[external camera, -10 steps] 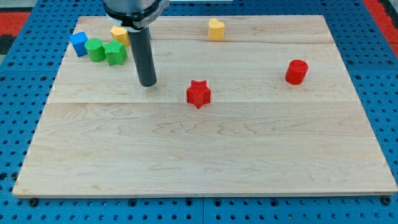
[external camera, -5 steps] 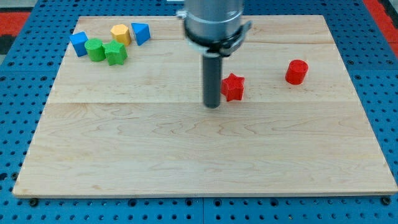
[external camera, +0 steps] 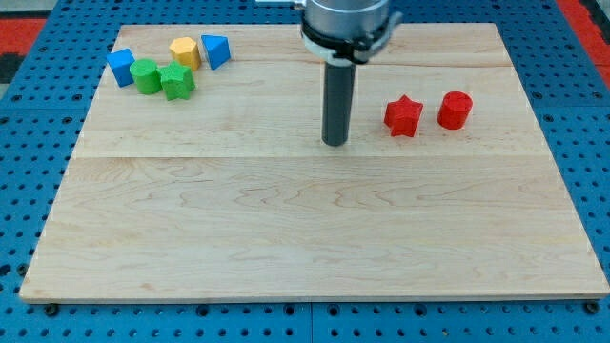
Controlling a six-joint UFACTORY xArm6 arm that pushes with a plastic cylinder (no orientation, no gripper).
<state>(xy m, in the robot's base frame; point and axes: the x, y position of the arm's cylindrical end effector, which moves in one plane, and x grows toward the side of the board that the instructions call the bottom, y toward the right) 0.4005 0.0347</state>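
My tip [external camera: 335, 144] sits on the tabletop [external camera: 286, 238], touching nothing. The red star [external camera: 403, 115] is to its right, clear of it, and the red cylinder [external camera: 456, 110] lies just beyond.

A pale wooden board [external camera: 286, 238] made of joined planks is laid on a blue pegboard surface [external camera: 19, 191] dotted with holes. Two red blocks are seen in the board's right half: a red star [external camera: 403, 115] and, just to its right and apart from it, a red cylinder [external camera: 456, 110]. A cluster is gathered at the view's top left: a blue cube [external camera: 121, 67] at the far left, a green cylinder [external camera: 146, 75] beside it, a green star [external camera: 176, 82] touching the cylinder, a yellow block [external camera: 184, 51] above the star, and a blue wedge-like block [external camera: 216, 50] just right of the yellow one.
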